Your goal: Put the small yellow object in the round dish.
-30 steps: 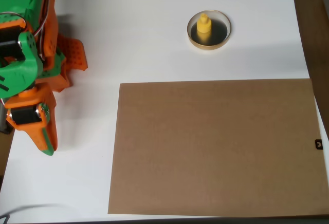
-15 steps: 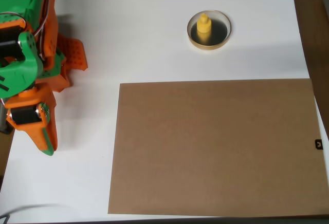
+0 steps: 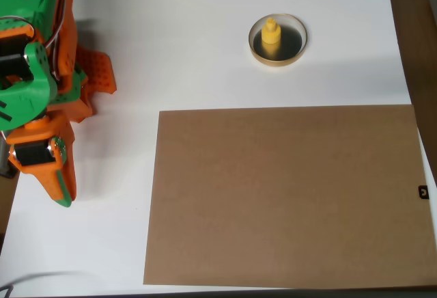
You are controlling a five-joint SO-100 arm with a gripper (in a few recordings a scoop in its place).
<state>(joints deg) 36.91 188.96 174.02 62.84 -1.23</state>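
Note:
The small yellow object [image 3: 271,37] stands upright inside the round dish [image 3: 278,59], a little left of the dish's centre, on its dark glossy floor. The dish sits on the white table at the upper middle of the overhead view. My orange and green arm is folded at the far left edge. Its gripper [image 3: 63,194] points toward the bottom of the picture, far from the dish. The orange and green fingers lie together with nothing between them.
A large brown cardboard sheet [image 3: 287,195] lies flat over the lower right of the white table [image 3: 177,31]. A ribbed orange part of the arm [image 3: 97,72] juts out at the upper left. The table's right edge meets a dark brown floor.

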